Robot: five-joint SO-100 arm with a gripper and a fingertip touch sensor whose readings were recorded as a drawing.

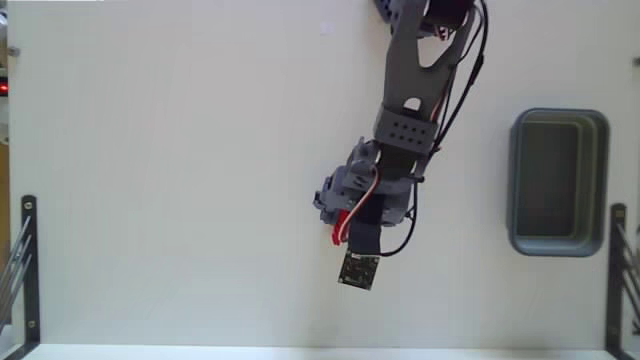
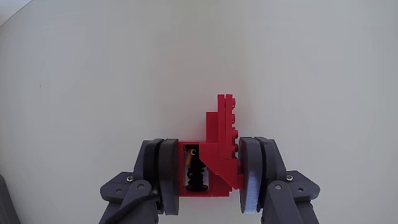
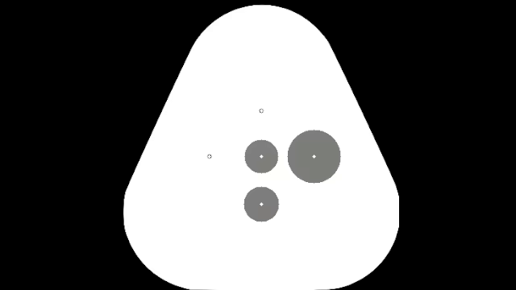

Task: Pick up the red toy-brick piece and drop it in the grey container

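Note:
In the wrist view the red toy-brick piece (image 2: 221, 124) is a stepped red shape with a dark spot low on its left part. My gripper (image 2: 208, 169) is shut on its lower half, with the left pad (image 2: 165, 168) and right pad (image 2: 252, 171) pressed against its sides. I cannot tell whether the piece touches the white table. In the fixed view the grey arm (image 1: 400, 130) reaches down from the top to the table's middle, and the red piece shows at the gripper. The grey container (image 1: 517, 185) lies far to the right of the arm, hollow and empty.
The white table (image 1: 160, 180) spreads wide to the left of the arm. Black metal frames stand at the lower left edge (image 1: 22, 270) and lower right edge (image 1: 618, 270). The wrist camera board (image 1: 360, 268) sticks out below the arm.

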